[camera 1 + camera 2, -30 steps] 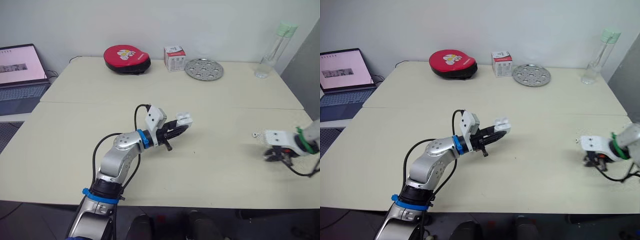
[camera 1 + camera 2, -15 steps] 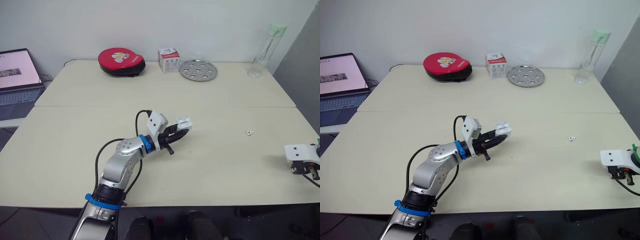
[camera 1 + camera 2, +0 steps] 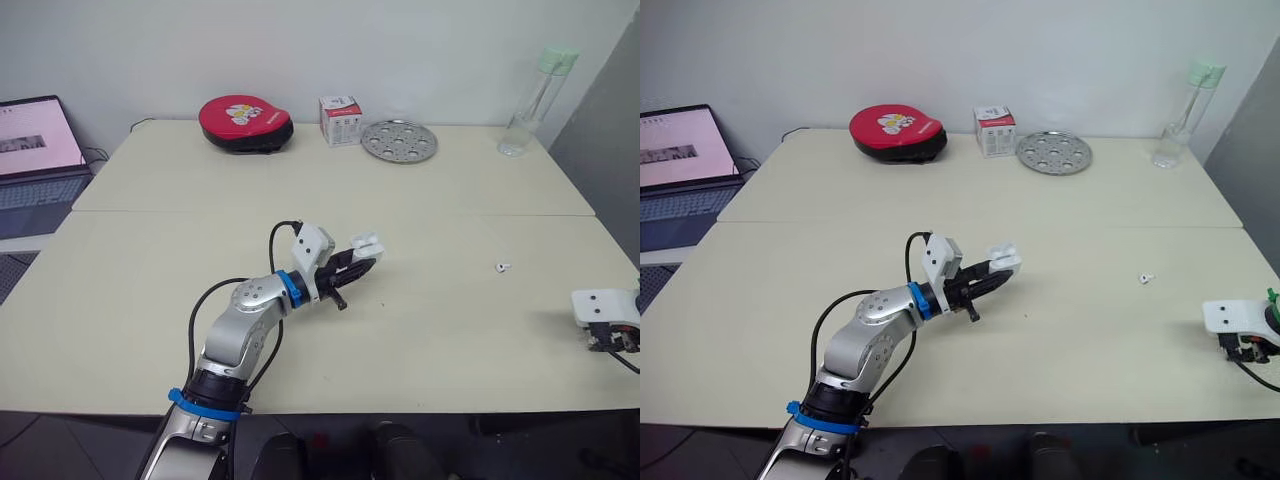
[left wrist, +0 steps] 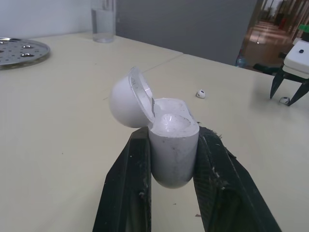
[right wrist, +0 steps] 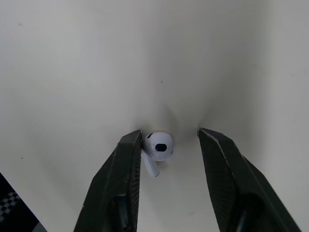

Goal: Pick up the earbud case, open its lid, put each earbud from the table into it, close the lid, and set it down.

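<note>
White earbud (image 5: 158, 145) lies on the table (image 3: 450, 330) between the right gripper's (image 5: 169, 135) spread fingers, touching one, gap to the other. Stem runs roughly back along the fingers, so a straight squeeze should take it. Left gripper (image 3: 358, 262) is clamped on the earbud case (image 4: 173, 145) over mid-table, lid (image 4: 126, 99) open. Second earbud (image 3: 501, 267) lies between the arms, nearer the right. Bottle (image 3: 535, 100) and metal plate (image 3: 399, 140) well apart, nothing blocking.
</note>
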Motion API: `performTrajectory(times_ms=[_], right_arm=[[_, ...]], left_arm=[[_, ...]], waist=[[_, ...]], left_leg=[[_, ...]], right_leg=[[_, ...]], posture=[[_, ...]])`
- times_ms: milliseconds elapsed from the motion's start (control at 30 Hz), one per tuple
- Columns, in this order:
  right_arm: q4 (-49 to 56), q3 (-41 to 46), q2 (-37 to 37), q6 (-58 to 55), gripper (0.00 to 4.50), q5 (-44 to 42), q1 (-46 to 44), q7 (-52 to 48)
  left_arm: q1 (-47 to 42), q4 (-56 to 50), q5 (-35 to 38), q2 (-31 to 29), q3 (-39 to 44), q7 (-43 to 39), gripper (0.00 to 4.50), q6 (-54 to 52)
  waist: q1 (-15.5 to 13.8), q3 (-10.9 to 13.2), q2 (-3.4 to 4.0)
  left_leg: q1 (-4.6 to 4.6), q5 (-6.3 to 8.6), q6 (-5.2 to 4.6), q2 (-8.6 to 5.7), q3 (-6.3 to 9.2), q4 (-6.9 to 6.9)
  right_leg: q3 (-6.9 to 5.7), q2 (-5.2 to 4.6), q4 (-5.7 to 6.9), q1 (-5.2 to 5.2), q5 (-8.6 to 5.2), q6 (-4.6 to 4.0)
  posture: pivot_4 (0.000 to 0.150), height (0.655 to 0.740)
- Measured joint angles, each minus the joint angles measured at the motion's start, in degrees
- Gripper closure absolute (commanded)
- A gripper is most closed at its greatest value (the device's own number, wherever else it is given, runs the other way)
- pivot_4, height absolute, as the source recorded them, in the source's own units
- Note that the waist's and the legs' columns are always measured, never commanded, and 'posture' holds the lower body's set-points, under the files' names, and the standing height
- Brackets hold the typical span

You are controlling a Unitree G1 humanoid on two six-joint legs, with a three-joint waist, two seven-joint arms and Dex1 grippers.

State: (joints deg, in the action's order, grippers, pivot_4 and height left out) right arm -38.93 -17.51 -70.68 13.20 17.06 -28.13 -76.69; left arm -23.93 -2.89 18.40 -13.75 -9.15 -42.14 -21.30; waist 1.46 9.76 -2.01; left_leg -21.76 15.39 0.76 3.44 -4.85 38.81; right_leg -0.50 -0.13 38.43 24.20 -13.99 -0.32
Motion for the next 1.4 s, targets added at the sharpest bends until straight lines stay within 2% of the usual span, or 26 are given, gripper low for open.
performTrajectory(times_ms=[633, 1267, 1367, 1400], right_arm=[[-4.8, -1.1, 0.9, 3.0, 2.78, 4.1, -2.8, -0.6], [-0.2, 0.5, 1.5, 2.6, 2.78, 3.6, -1.4, -3.2], [-1.8, 0.5, 1.7, 3.8, 3.36, 4.2, -2.0, -2.6], [-2.5, 0.4, 1.8, 4.2, 3.69, 4.4, -2.4, -2.2]], left_arm=[[1.4, -2.5, 0.0, 0.6, -0.3, 1.6, 3.74, -0.8], [1.5, -2.6, 0.0, 0.6, -0.4, 1.7, 3.74, -0.9], [1.7, -2.6, 0.0, 0.6, -0.6, 1.8, 3.74, -1.1], [1.7, -2.6, 0.0, 0.6, -0.6, 1.8, 3.74, -1.2]], waist=[[-0.1, 0.0, 0.0], [0.0, 0.0, -0.01], [0.0, 0.0, -0.01], [0.0, 0.0, -0.01]], left_leg=[[-0.02, 0.0, 0.0, 0.01, 0.01, -0.03], [-0.01, 0.0, -0.01, 0.07, 0.03, -0.07], [-0.01, 0.0, -0.01, 0.05, 0.02, -0.06], [-0.01, 0.0, -0.01, 0.03, 0.02, -0.06]], right_leg=[[-0.02, -0.02, -0.32, -0.13, 0.05, 0.07], [-0.05, 0.02, -0.34, -0.13, 0.06, 0.08], [-0.04, 0.01, -0.35, -0.14, 0.06, 0.08], [-0.04, 0.0, -0.36, -0.14, 0.06, 0.08]], posture=[[0.15, 0.74], [0.15, 0.74], [0.15, 0.74], [0.15, 0.74]])
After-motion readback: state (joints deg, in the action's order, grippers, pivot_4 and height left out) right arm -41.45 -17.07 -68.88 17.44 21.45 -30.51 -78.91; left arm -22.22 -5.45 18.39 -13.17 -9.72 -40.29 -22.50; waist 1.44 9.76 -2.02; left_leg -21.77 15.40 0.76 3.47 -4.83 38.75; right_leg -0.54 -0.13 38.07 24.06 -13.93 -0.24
